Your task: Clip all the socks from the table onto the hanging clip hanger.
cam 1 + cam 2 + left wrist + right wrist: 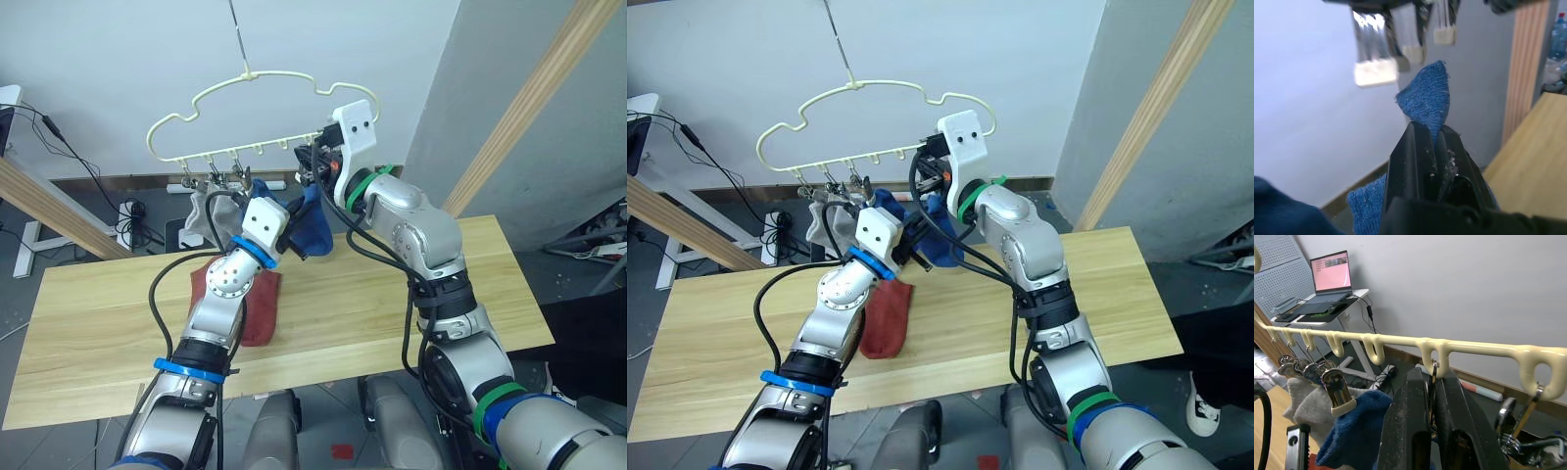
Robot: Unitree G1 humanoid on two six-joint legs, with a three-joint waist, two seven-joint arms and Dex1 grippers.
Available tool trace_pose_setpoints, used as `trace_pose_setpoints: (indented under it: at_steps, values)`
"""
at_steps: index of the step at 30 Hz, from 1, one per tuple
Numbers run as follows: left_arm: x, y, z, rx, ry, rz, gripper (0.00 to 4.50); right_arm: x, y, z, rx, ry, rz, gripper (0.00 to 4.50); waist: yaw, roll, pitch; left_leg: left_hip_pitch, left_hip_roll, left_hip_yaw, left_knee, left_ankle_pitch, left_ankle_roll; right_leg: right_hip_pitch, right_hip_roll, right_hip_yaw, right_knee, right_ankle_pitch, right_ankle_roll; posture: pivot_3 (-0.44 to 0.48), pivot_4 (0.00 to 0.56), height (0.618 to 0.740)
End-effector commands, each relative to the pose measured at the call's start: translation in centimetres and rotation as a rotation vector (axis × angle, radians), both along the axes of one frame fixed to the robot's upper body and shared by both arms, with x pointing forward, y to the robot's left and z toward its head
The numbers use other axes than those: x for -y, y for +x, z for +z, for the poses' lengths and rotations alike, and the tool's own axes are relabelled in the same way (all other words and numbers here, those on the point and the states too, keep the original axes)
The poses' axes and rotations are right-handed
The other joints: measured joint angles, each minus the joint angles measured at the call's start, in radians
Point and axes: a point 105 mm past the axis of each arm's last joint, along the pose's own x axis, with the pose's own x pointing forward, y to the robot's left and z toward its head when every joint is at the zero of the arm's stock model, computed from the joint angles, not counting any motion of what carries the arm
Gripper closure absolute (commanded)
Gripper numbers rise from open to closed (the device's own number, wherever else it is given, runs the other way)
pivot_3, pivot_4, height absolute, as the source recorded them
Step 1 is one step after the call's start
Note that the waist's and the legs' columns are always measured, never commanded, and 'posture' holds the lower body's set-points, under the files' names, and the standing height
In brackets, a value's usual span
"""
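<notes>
left claw (1436, 147) pinching blue sock (1426, 98) | right claw (1431, 396) gripping a clip on pale-yellow clip hanger (211, 98)

Silver arms, blue and green bands

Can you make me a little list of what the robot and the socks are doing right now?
Left end effector: shut on a blue sock, lifting it toward the clips
Right end effector: pinching a metal clip under the clip hanger
Already hung: grey socks and another blue sock
On the table: a rust-red sock
Behind: laptop on a desk
</notes>
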Motion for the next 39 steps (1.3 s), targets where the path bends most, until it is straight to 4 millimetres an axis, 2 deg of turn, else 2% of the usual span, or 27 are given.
trace_pose_setpoints:
  at_steps: [1,12,15,20,26,32,35,39]
  values:
    - [0.0,-0.4,2.0,0.098,-0.006,0.01,4.48,-0.3,-1.0,1.2,0.042,0.031,0.033,4.5,0.0,0.0,0.0,0.0,0.0,0.0,0.0,0.0,0.0,0.0,0.0,0.0,0.0,0.0,0.0,-0.09,0.352,0.74]
    - [0.5,0.0,3.2,0.115,-0.051,0.014,4.48,-0.3,-1.1,0.7,0.048,-0.007,0.035,4.5,0.0,0.0,0.0,0.0,0.0,0.0,0.0,0.0,0.0,0.0,0.0,0.0,0.0,0.0,0.0,-0.091,0.346,0.74]
    - [0.5,0.0,3.2,0.108,-0.06,0.013,4.5,0.0,-1.0,1.0,0.045,0.027,0.024,3.64,0.0,0.0,0.0,0.0,0.0,0.0,0.0,0.0,0.0,0.0,0.0,0.0,0.0,0.0,0.0,-0.089,0.346,0.74]
    - [0.6,-0.2,2.7,0.079,-0.055,-0.009,4.5,0.3,-1.0,0.9,0.061,0.003,0.012,1.75,0.001,0.0,0.0,0.0,0.0,0.0,0.0,0.0,0.0,0.0,0.0,0.0,0.0,0.0,0.0,-0.089,0.346,0.74]
    - [0.6,-0.8,1.9,0.006,-0.044,-0.052,2.84,0.9,-1.5,1.0,0.095,-0.023,0.004,1.72,0.0,0.0,0.001,0.0,0.0,0.0,0.0,0.0,0.0,0.0,0.0,0.0,-0.001,0.0,0.0,-0.104,0.35,0.74]
    - [0.0,-2.8,2.2,-0.093,-0.016,-0.157,2.84,2.6,-2.2,1.4,0.121,-0.036,-0.033,1.72,0.0,0.002,0.005,-0.001,0.0,0.0,0.0,0.0,0.0,0.0,0.0,0.0,0.0,0.0,0.0,-0.093,0.355,0.74]
    - [-0.2,-3.8,2.2,-0.202,-0.046,-0.232,2.84,3.5,-2.6,1.3,0.131,-0.052,-0.047,1.72,0.0,0.003,0.006,-0.001,0.0,-0.001,0.0,0.0,0.0,0.0,0.001,0.0,-0.001,0.0,0.0,-0.085,0.353,0.74]
    - [-1.0,-4.3,3.2,-0.28,-0.088,-0.259,2.84,4.3,-3.4,1.5,0.178,-0.075,-0.046,1.72,0.001,0.002,0.01,-0.001,0.0,-0.001,0.0,0.0,0.0,0.0,0.001,0.0,-0.001,0.0,0.0,-0.083,0.355,0.74]
